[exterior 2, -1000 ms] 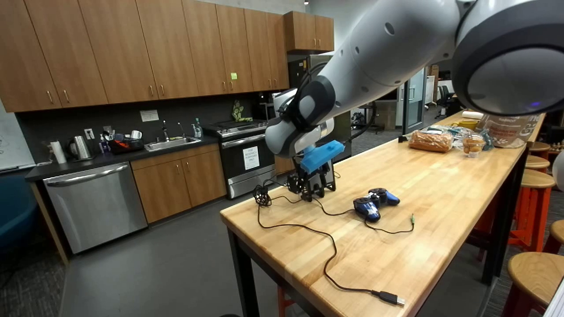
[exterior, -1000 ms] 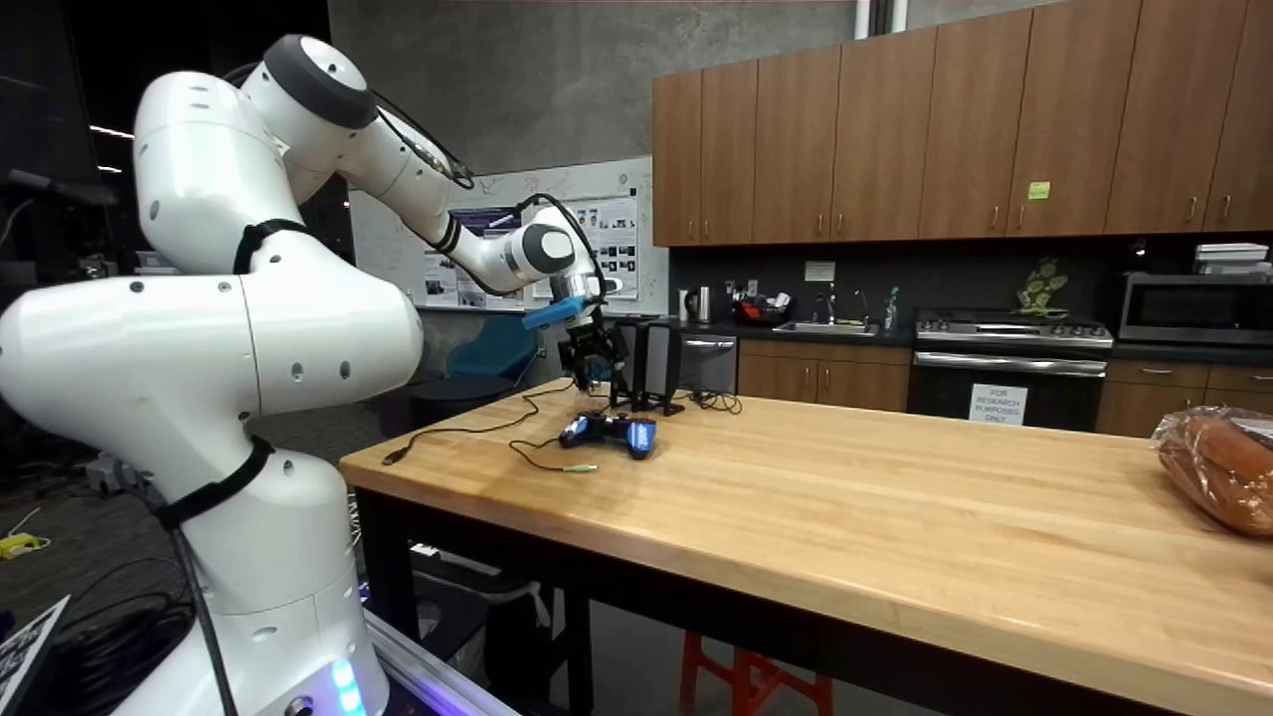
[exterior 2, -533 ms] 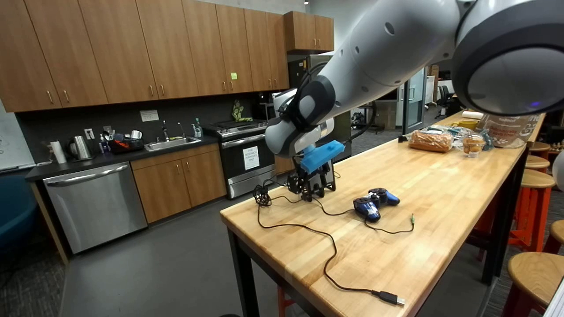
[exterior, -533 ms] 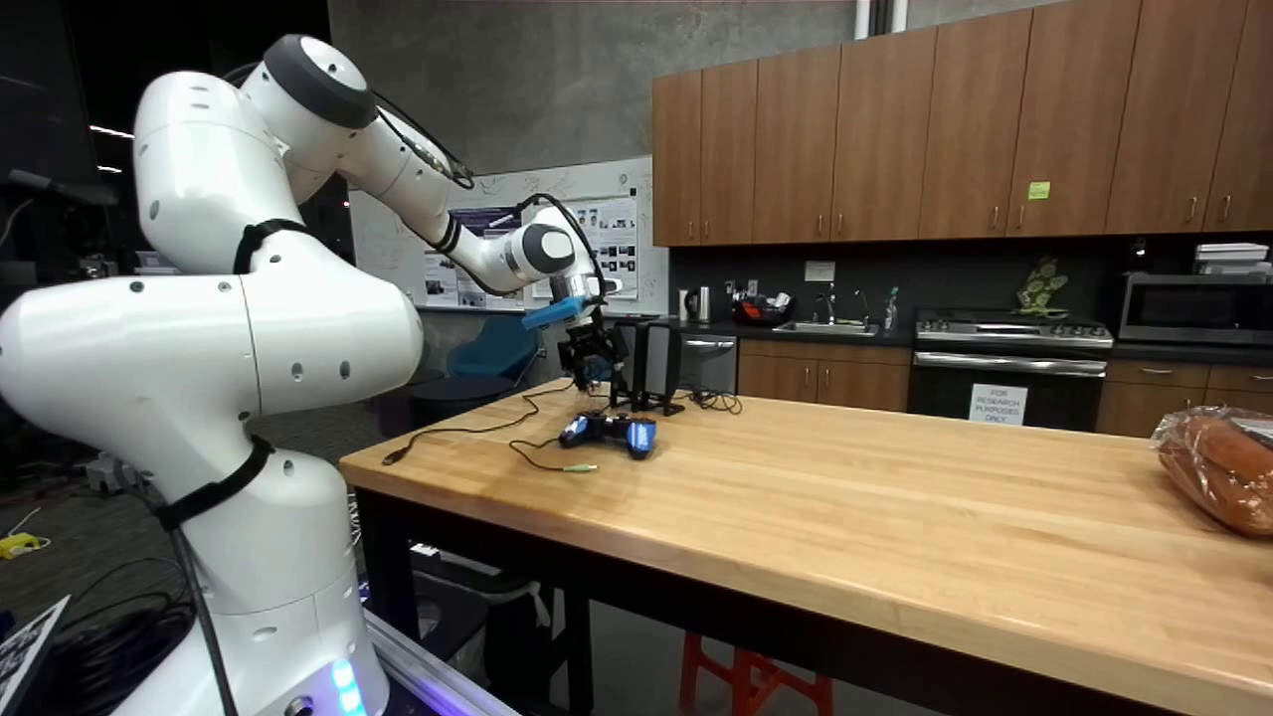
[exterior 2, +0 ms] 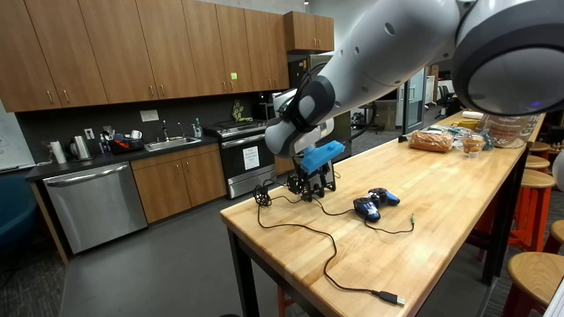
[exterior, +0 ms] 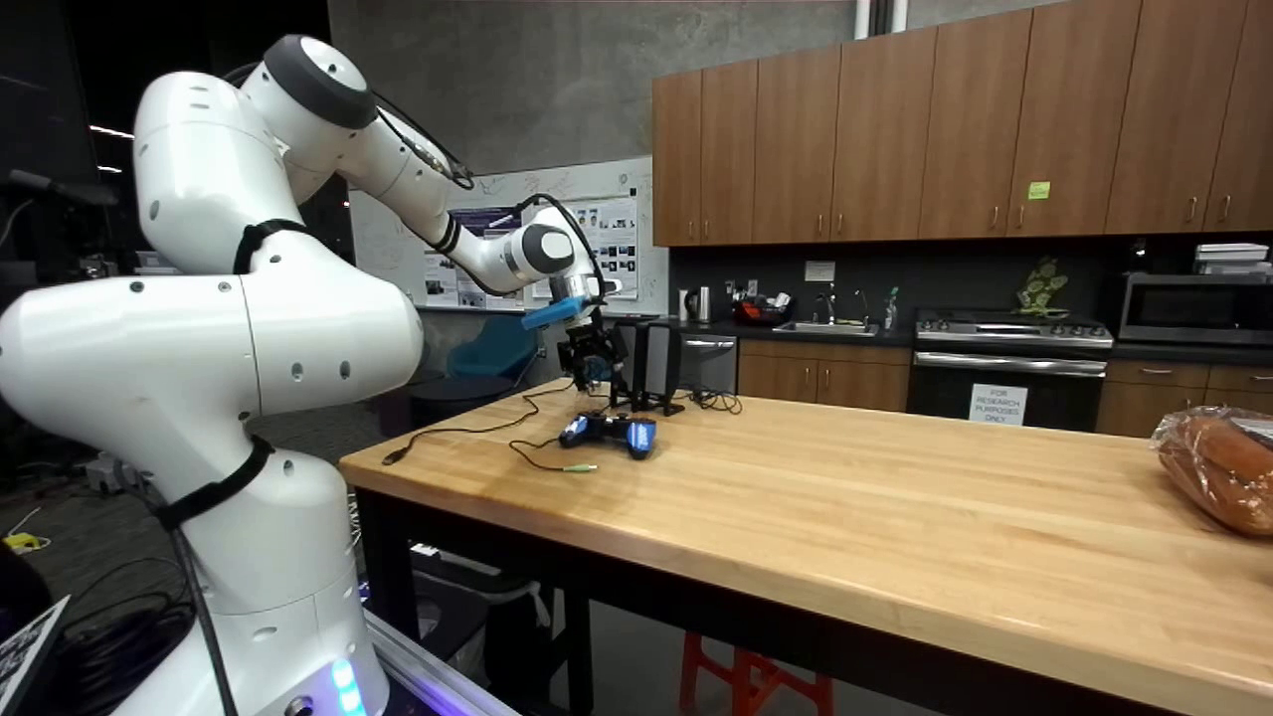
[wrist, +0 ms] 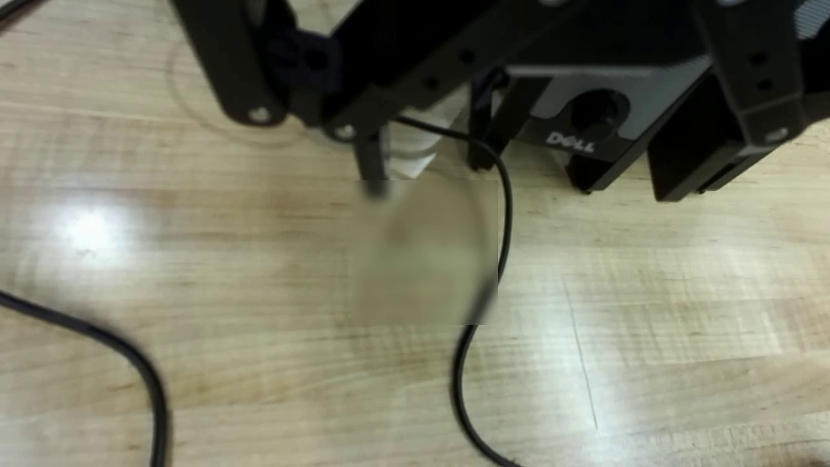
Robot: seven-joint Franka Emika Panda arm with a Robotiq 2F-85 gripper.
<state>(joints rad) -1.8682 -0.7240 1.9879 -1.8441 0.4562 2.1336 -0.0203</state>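
Gripper: jaws apart. Speaker, lettered DELL: stands on wooden table, three o'clock of the gripper in an exterior view, just beside; whether touching, cannot tell. Game controller, blue-black: near, six o'clock. USB plug: eight o'clock. Wrapped bread: three o'clock, well apart.

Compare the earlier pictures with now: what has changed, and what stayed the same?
A dark shape, too partial to identify, has come in at an exterior view's left edge. Nothing was visibly grasped or released. The gripper, Dell speaker, blue game controller and USB plug stayed put.
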